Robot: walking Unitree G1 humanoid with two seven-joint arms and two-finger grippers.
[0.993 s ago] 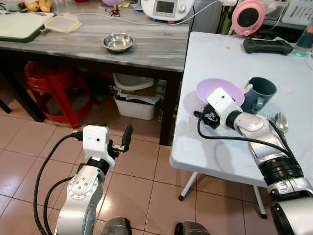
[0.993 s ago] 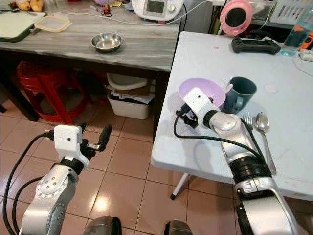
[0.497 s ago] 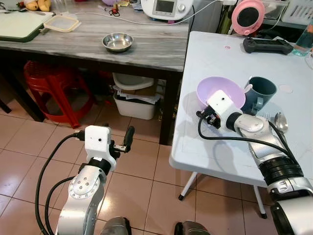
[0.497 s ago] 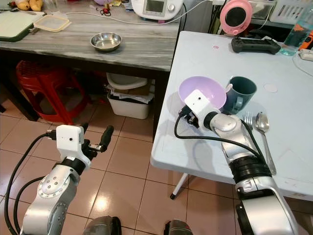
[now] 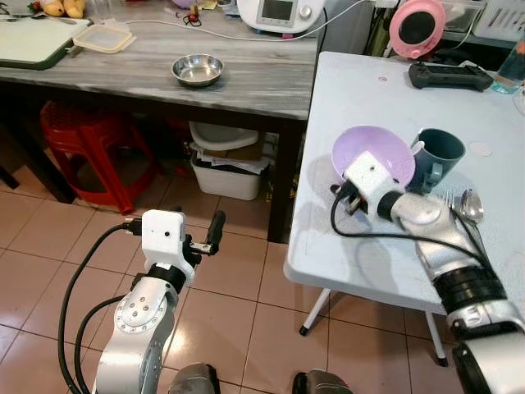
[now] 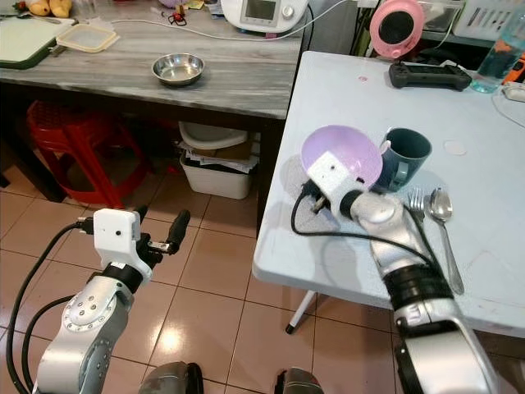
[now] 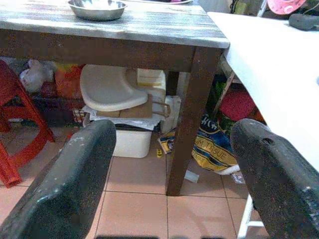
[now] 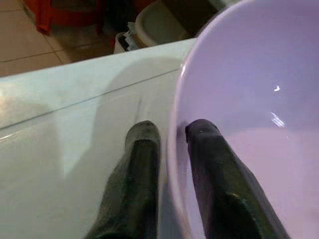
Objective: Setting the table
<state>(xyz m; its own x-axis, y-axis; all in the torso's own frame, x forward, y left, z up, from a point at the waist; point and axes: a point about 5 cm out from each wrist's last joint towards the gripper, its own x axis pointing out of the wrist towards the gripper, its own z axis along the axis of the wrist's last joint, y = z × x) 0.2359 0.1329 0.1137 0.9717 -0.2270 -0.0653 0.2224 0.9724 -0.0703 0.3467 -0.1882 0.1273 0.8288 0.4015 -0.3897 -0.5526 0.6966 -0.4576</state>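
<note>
You're looking at a lilac bowl [image 8: 249,89] of smooth, glossy plastic that catches small highlights, pinched at its rim by the right gripper [image 8: 172,132], whose fingers [image 8: 142,149] are matt black. Under the bowl, the white table [image 5: 353,90] has a smooth, faintly shiny top. Just beside the bowl, the dark teal mug [image 5: 439,156] looks satin. Near the mug, the spoon [image 5: 470,205] and fork [image 6: 416,201] are polished metal. Well apart from the bowl, a shiny steel bowl [image 5: 197,70] rests on a grey wood-grain counter [image 5: 123,70].
</note>
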